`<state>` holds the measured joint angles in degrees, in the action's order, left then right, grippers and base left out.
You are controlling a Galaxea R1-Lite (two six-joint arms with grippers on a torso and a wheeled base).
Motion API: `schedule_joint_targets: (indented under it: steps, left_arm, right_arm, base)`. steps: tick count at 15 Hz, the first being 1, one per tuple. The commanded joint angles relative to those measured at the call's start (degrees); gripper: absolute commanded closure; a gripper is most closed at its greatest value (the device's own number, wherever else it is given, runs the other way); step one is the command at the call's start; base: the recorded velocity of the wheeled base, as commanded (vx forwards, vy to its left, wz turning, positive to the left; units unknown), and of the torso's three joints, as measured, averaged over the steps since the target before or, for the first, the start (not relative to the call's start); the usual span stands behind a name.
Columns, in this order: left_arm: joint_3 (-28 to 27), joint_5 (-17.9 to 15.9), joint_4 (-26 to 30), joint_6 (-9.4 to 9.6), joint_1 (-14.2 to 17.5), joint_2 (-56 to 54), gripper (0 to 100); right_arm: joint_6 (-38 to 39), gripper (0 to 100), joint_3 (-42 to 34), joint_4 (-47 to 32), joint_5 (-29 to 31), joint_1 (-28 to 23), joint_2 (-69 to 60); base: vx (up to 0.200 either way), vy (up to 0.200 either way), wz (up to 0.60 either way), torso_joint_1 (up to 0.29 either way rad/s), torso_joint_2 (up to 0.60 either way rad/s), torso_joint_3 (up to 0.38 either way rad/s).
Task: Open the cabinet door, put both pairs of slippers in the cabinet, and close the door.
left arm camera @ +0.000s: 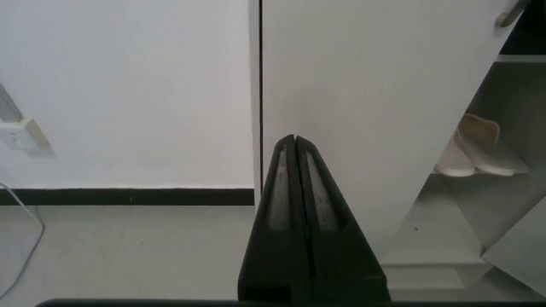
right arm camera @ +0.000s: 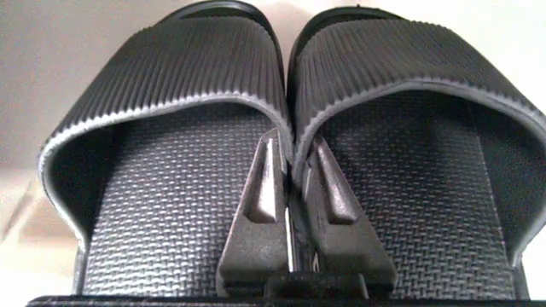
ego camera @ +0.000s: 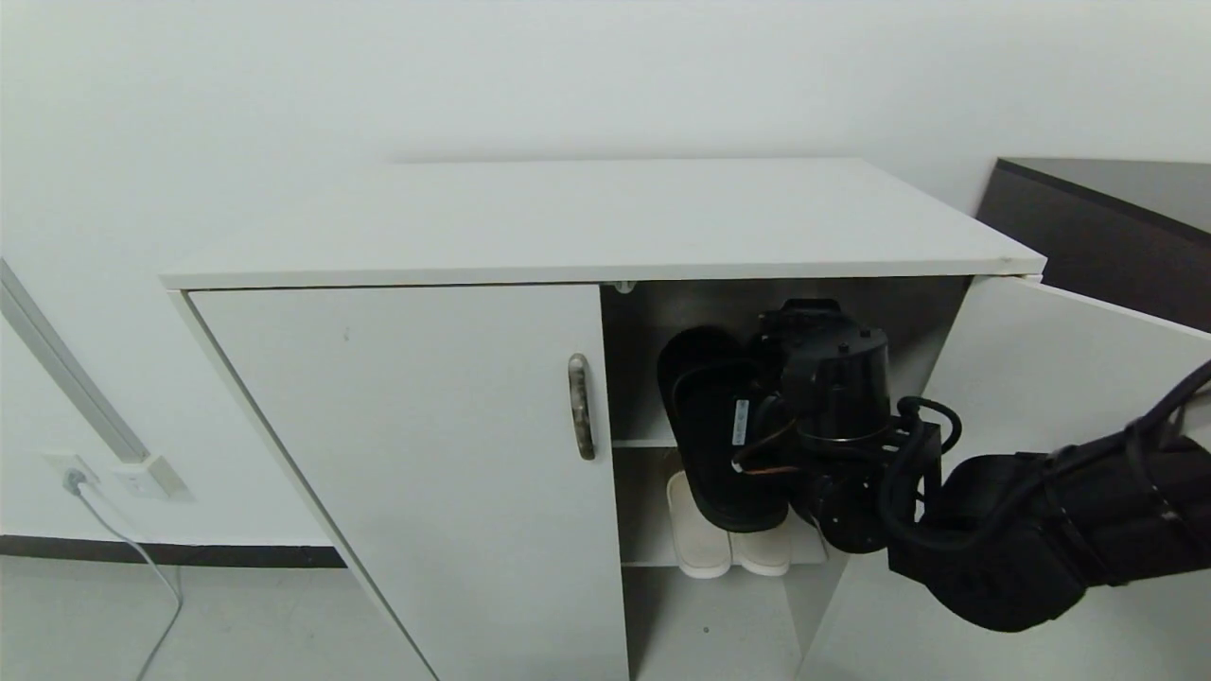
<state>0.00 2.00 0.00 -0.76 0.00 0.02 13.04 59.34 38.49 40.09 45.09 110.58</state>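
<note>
We see the right gripper (right arm camera: 293, 152) clamped on the 2 black slippers (ego camera: 721, 454), held nearly upright in the cabinet (ego camera: 605, 222) opening; 2 white slippers (ego camera: 724, 553) lie on the cabinet's lower shelf (ego camera: 648, 553); the left gripper (left arm camera: 295, 145), pinched together empty, faces the cabinet's closed door (ego camera: 407, 435).

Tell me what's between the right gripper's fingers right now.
The right gripper pinches the inner strap edges of both black slippers between its fingers; the right wrist view shows it.
</note>
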Motion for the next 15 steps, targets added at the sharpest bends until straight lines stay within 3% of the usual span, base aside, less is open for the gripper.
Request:
schedule_joint_targets:
  steps: [1, 5, 15]
  left_arm:
    - [0.0, 0.02, -0.09, -0.04, 0.0, 0.06, 100]
    - [0.0, 0.02, 0.0, -0.04, 0.0, -0.02, 100]
    - [0.0, 0.02, 0.0, -0.12, 0.0, 0.06, 100]
  right_arm:
    - [-0.04, 100, 5.08, -1.57, -0.72, -1.76, 4.12]
    - [-0.04, 100, 13.69, -5.53, -1.16, -4.84, 7.9]
    - [-0.74, 100, 22.75, -7.72, -1.95, -6.68, 14.84]
  base:
    - [0.0, 0.0, 0.0, 0.0, 0.0, 0.0]
    - [0.0, 0.0, 0.0, 0.0, 0.0, 0.0]
    - [0.0, 0.0, 0.0, 0.0, 0.0, 0.0]
